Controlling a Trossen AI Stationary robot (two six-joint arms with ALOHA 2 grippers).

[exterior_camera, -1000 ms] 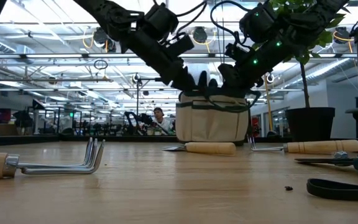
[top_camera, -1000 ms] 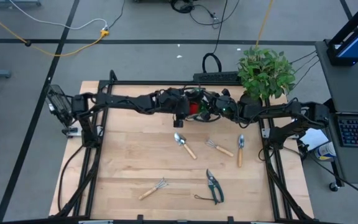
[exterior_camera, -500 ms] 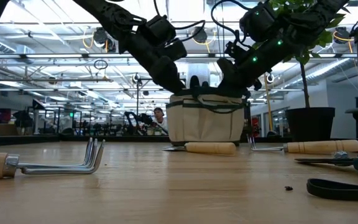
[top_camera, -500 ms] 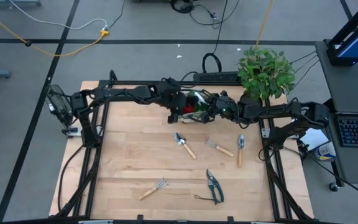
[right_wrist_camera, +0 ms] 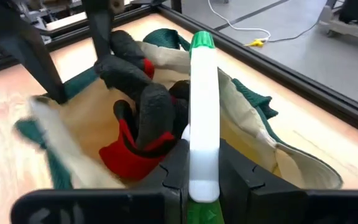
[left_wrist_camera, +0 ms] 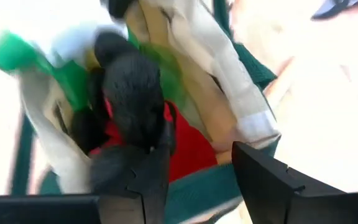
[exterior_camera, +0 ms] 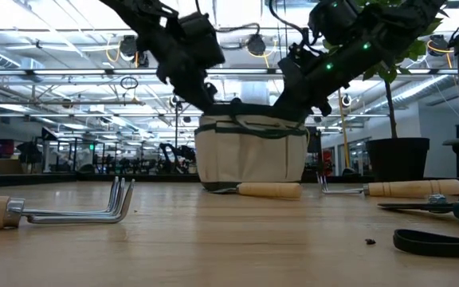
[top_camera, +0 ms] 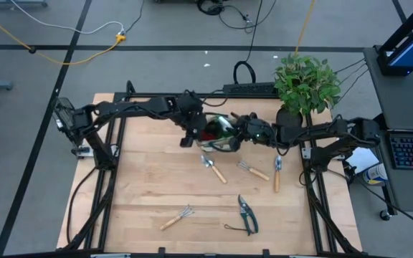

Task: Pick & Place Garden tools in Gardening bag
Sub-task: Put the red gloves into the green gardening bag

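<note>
The beige gardening bag (top_camera: 219,137) with green trim stands on its base at the table's far middle, also in the low view (exterior_camera: 252,155). A red-black glove (right_wrist_camera: 138,134) lies inside it. My left gripper (left_wrist_camera: 201,180) is open astride the bag's rim on its left side (top_camera: 192,137). My right gripper (right_wrist_camera: 204,168) comes from the right (top_camera: 238,132) and is shut on the white-and-green spray bottle (right_wrist_camera: 202,106) over the bag's mouth. Two trowels (top_camera: 212,166) (top_camera: 277,172), a fork (top_camera: 253,170), shears (top_camera: 247,213) and a rake (top_camera: 176,217) lie flat on the table. My left gripper has one finger (left_wrist_camera: 145,177) inside the bag against the glove and the other finger (left_wrist_camera: 263,180) outside the wall. The green rim (left_wrist_camera: 197,186) runs through the gap between them. The fingers slant down from the table's left. The bag's base stays on the table. My right gripper pinches the spray bottle's white body (right_wrist_camera: 204,158) between its two fingers. The bottle lies along the fingers, its green cap (right_wrist_camera: 201,40) pointing away from the wrist over the bag's opening. The fingers slant slightly down from the table's right. What the bottle's lower end rests on is hidden.
A potted green plant (top_camera: 305,82) stands at the far right corner behind my right arm. The black frame rails (top_camera: 113,165) run along the table's left and right sides. Bare wood (top_camera: 156,179) lies between the bag and the tools nearer the front.
The bag has slid along the table toward the near edge and a little leftward, staying upright. Both grippers have gone with it. My left gripper has tipped steeply downward over the rim; my right gripper has swung toward the near edge with the bottle.
</note>
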